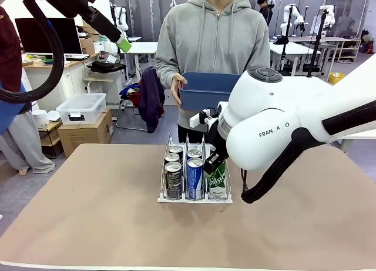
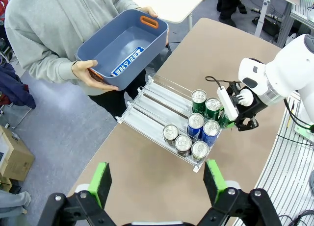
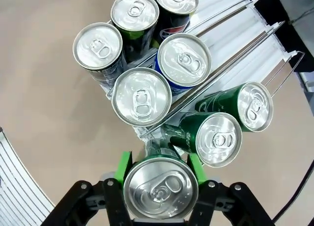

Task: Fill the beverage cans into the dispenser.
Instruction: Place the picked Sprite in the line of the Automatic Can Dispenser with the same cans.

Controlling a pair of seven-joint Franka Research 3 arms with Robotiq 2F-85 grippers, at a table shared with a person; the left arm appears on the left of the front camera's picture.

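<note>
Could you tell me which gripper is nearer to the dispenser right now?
The right gripper: it holds a green can at the dispenser's robot-side end. The left gripper hangs open, high above and well apart.

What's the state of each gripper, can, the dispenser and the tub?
left gripper: open, empty, raised high.
right gripper: shut on the green can.
green can: upright, at the front end of an outer lane.
other cans: seven, upright in the lanes.
dispenser: on the table, rear of each lane bare.
blue tub: held off the table by the person.
</note>
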